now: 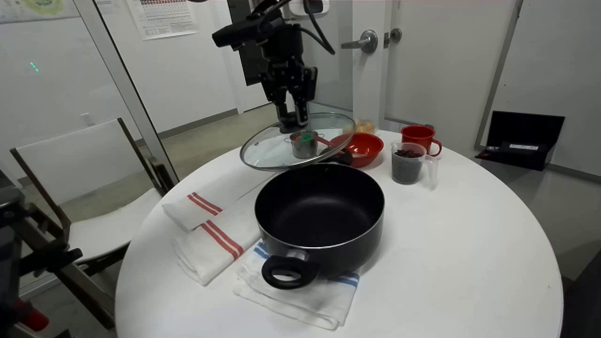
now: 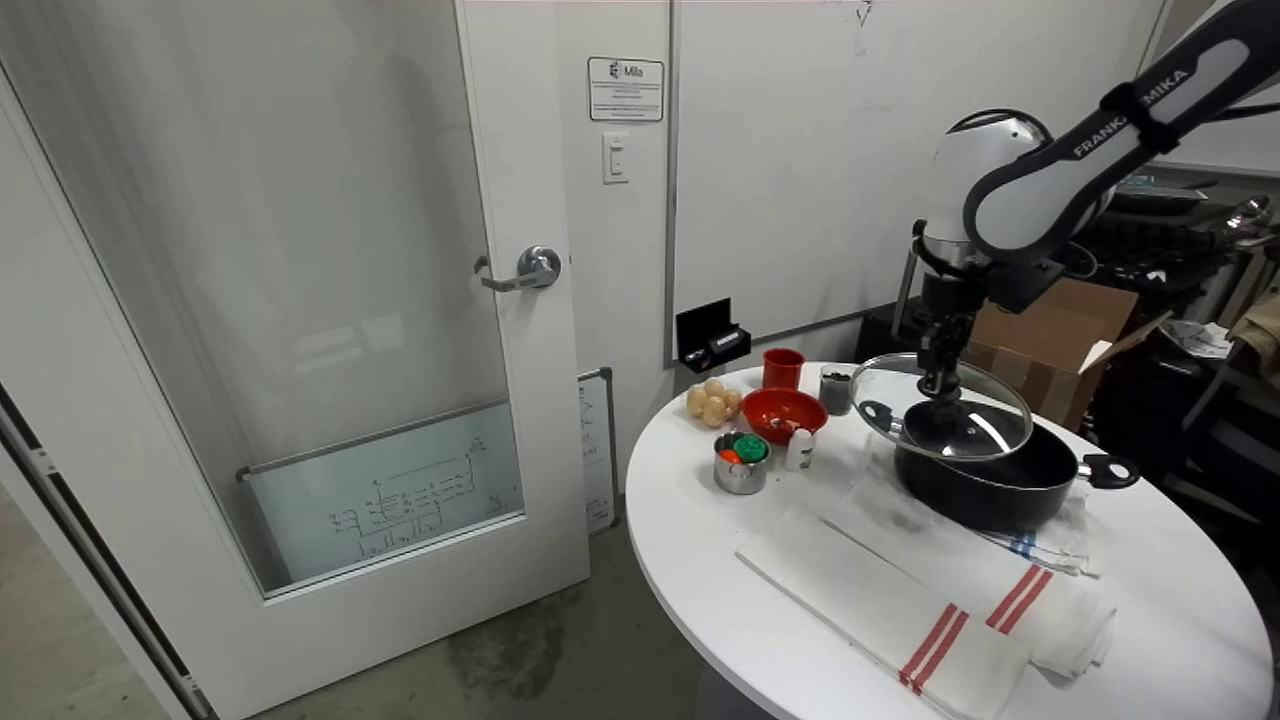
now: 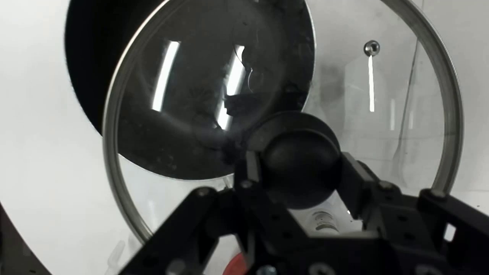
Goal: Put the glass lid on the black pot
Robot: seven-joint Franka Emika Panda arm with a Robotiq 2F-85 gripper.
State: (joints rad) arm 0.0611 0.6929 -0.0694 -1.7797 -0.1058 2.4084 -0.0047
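The glass lid (image 1: 265, 152) hangs in the air, tilted, with its silver rim showing. It also shows in an exterior view (image 2: 885, 390) and in the wrist view (image 3: 405, 88). My gripper (image 1: 293, 117) is shut on the lid's dark centre knob; in the wrist view the fingers (image 3: 301, 164) sit on both sides of it. The black pot (image 1: 347, 253) stands uncovered on the table. The lid is above the pot and off to one side, overlapping only part of its opening. The pot wall also shows in an exterior view (image 2: 955, 495) and in the wrist view (image 3: 86, 72).
A red bowl (image 2: 785, 412), a metal cup (image 2: 740, 475), a white bottle (image 2: 800, 450), pale round items (image 2: 712, 403), a red mug (image 1: 418, 136) and a measuring cup (image 1: 406, 169) stand near the pot. Folded striped towels (image 1: 211, 253) lie beside and under it.
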